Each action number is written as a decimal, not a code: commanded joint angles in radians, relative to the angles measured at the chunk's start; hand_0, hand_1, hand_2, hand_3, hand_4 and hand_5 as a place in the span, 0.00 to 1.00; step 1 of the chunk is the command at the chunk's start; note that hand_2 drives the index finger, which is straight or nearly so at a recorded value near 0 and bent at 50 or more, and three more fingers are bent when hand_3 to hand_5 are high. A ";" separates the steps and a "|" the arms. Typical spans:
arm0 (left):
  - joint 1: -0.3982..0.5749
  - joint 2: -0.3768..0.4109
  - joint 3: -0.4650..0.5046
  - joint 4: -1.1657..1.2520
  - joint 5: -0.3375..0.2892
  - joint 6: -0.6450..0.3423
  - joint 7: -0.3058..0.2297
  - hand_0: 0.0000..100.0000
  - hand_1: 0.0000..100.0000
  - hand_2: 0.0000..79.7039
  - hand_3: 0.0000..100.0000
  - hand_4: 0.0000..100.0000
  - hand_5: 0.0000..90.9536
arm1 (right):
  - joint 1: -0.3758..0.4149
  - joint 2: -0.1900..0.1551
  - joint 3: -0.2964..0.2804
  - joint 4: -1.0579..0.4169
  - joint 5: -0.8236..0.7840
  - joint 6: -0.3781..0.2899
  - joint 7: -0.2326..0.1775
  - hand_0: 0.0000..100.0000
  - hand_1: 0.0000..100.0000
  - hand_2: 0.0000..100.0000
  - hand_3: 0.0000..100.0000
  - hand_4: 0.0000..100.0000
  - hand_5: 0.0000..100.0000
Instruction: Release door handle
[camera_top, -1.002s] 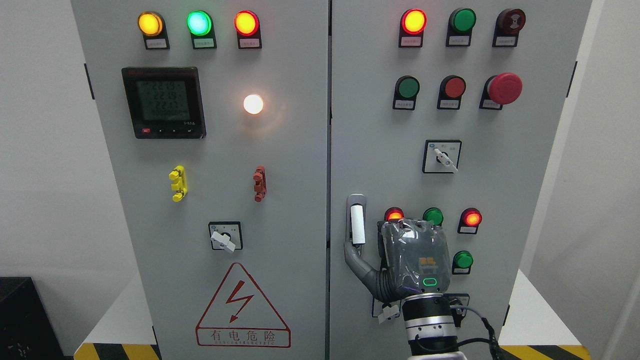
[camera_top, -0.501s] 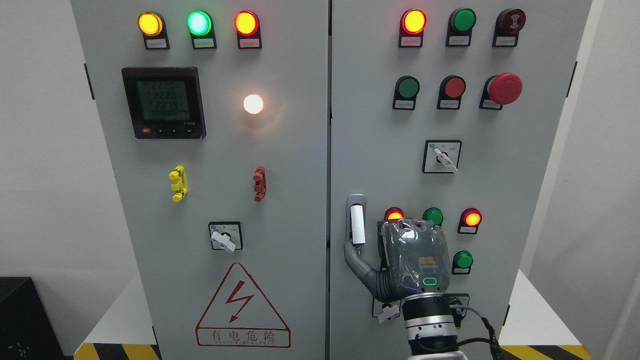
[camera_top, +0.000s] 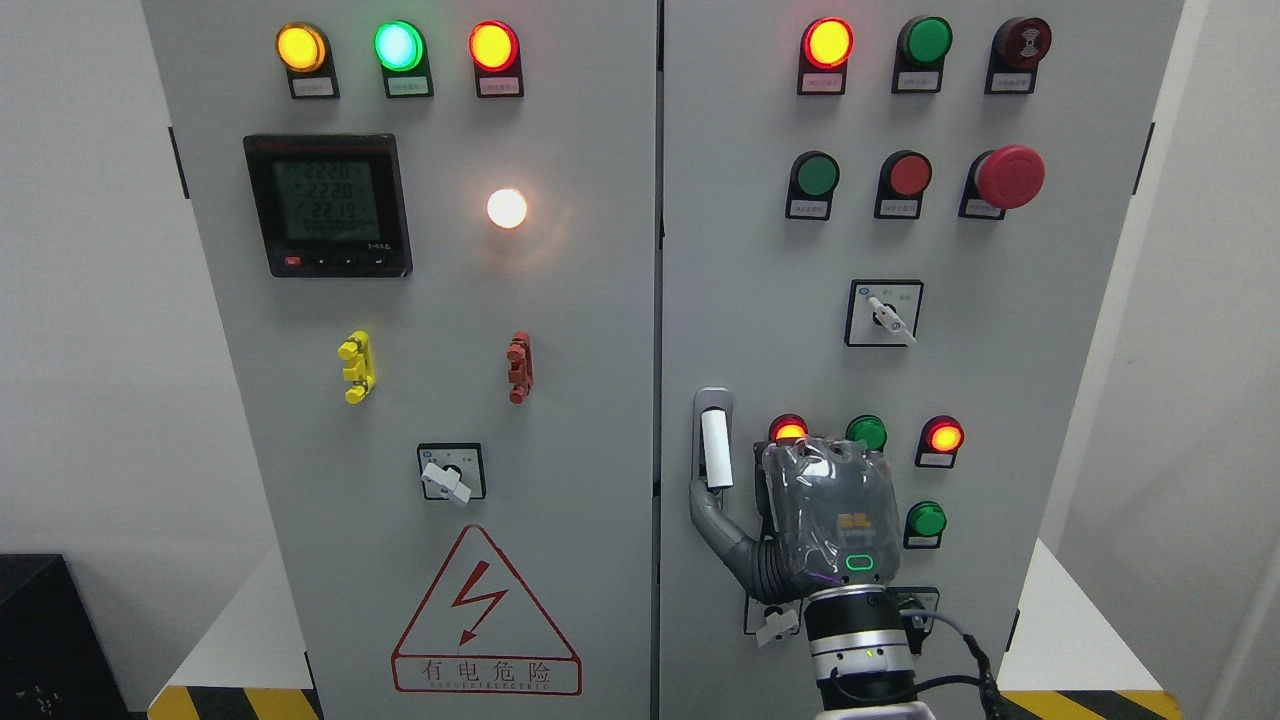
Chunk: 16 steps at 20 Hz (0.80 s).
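Note:
The white door handle (camera_top: 715, 450) stands upright in its grey recess near the left edge of the right cabinet door (camera_top: 760, 300). My right hand (camera_top: 800, 520) comes up from the bottom edge, its back toward the camera, just right of and below the handle. Its thumb (camera_top: 712, 520) reaches left and touches the recess under the handle's lower end. No finger wraps the handle, which shows in full. The other fingers are hidden behind the back of the hand. The left hand is out of view.
The right door carries lit lamps (camera_top: 945, 437), push buttons (camera_top: 926, 520), a red emergency stop (camera_top: 1010, 176) and a rotary switch (camera_top: 885, 313). The left door (camera_top: 590, 400) holds a meter (camera_top: 328, 205), lamps and a warning triangle (camera_top: 485, 615). White walls stand on both sides.

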 joint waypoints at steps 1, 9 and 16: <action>0.000 0.000 -0.021 -0.020 0.000 0.000 0.000 0.00 0.00 0.03 0.08 0.01 0.00 | 0.001 0.001 -0.001 -0.001 0.000 0.001 -0.004 0.38 0.32 0.92 1.00 1.00 0.92; 0.000 0.000 -0.021 -0.020 0.000 0.000 0.000 0.00 0.00 0.03 0.09 0.01 0.00 | 0.006 0.001 -0.008 -0.010 0.000 0.008 -0.005 0.42 0.31 0.93 1.00 1.00 0.92; 0.000 0.000 -0.021 -0.020 0.000 0.000 0.000 0.00 0.00 0.03 0.09 0.01 0.00 | 0.006 0.001 -0.009 -0.011 0.000 0.016 -0.007 0.43 0.31 0.93 1.00 1.00 0.92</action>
